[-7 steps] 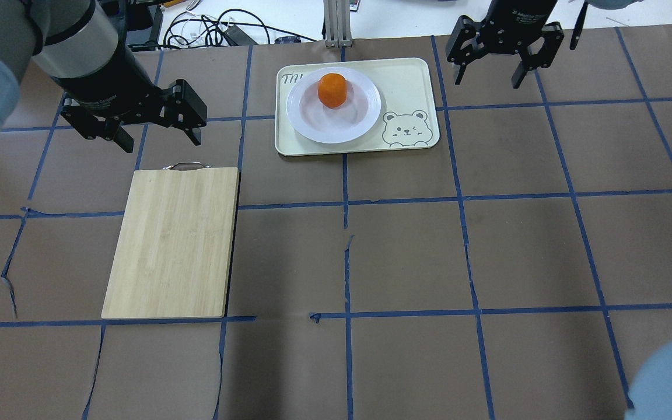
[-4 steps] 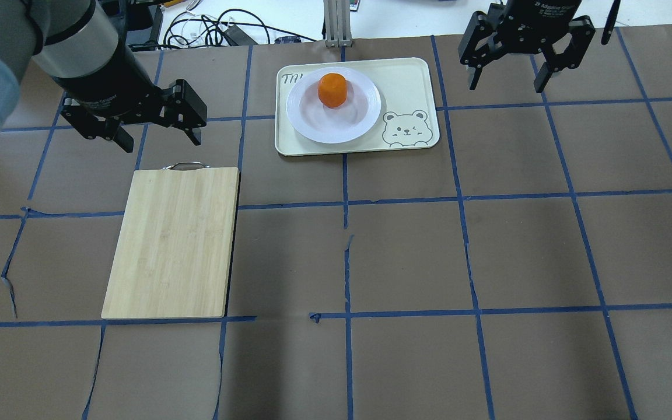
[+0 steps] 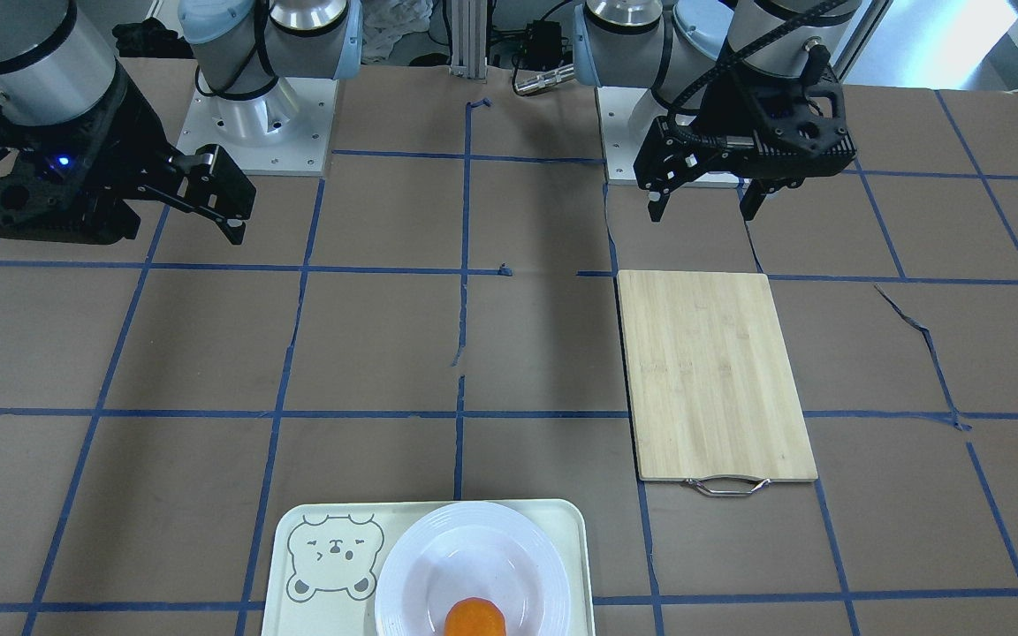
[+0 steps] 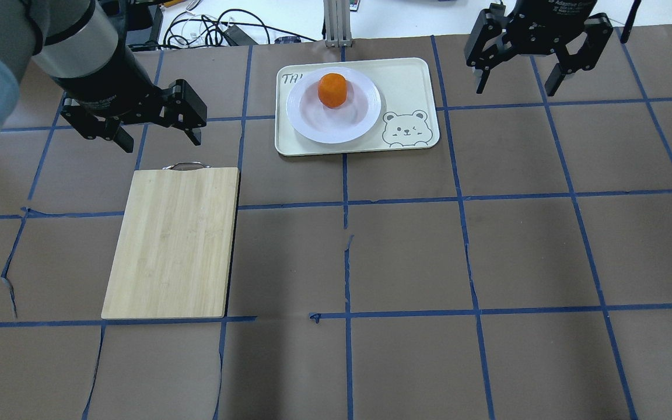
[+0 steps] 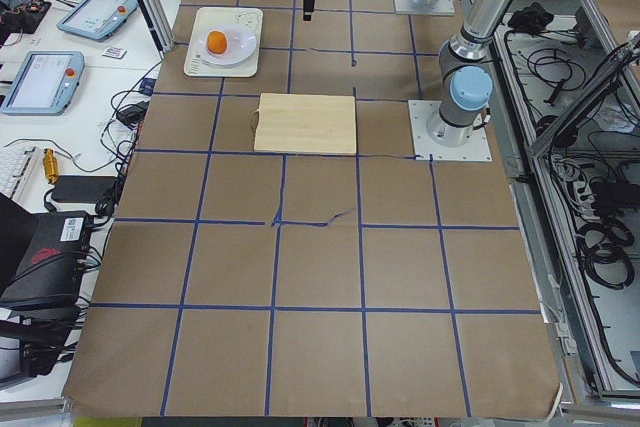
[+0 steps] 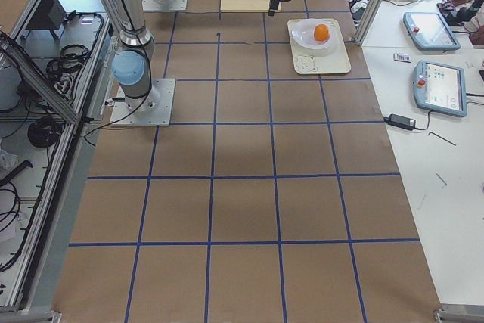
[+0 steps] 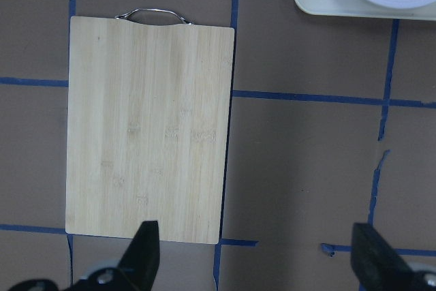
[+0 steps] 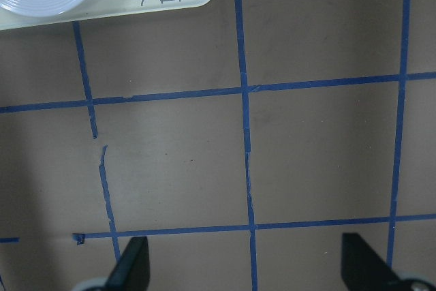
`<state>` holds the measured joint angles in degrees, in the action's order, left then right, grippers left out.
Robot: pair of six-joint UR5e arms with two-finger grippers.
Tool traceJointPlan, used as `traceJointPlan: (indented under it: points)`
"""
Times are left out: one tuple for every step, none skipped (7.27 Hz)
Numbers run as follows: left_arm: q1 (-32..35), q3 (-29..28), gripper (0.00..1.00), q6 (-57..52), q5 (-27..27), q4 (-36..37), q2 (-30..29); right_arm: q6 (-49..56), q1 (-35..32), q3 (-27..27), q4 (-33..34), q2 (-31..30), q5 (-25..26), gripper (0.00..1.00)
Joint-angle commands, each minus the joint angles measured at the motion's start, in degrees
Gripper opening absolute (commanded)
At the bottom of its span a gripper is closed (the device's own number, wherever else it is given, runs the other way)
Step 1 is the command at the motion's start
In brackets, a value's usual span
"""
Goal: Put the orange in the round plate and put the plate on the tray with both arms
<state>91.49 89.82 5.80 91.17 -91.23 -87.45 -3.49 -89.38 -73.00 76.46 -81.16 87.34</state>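
Orange (image 4: pixel 332 89) in round plate (image 4: pixel 312 133); plate on tray (image 4: pixel 412 81), far centre of counter (image 4: pixel 406 251). Plate probably rigid, glossy, slippery, breakable: take ridged rim, opposite sides. Orange likely light, firm, may roll. Left gripper (image 4: pixel 161 140), right gripper (image 4: pixel 515 88): fingers apart, empty, flanking tray.

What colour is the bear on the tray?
A grey outline bear on the pale cream tray; clearest in the overhead view.
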Motion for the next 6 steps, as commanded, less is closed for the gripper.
traceJointPlan:
  points:
    - [0.0,0.0,1.0,0.0,0.0,0.0,0.0,-0.2,0.4,0.0,0.0,-0.1,0.1,1.0]
    - [0.0,0.0,1.0,0.0,0.0,0.0,0.0,-0.1,0.4,0.0,0.1,-0.1,0.1,1.0]
    - [0.0,0.0,1.0,0.0,0.0,0.0,0.0,-0.2,0.3,0.0,0.1,-0.1,0.1,1.0]
    - [0.0,0.0,1.0,-0.1,0.0,0.0,0.0,-0.2,0.3,0.0,0.1,-0.1,0.1,1.0]
    - [0.0,0.1,1.0,0.0,0.0,0.0,0.0,-0.1,0.3,0.0,0.1,-0.1,0.1,1.0]
    - [0.0,0.1,1.0,-0.1,0.0,0.0,0.0,0.2,0.3,0.0,0.0,-0.1,0.1,1.0]
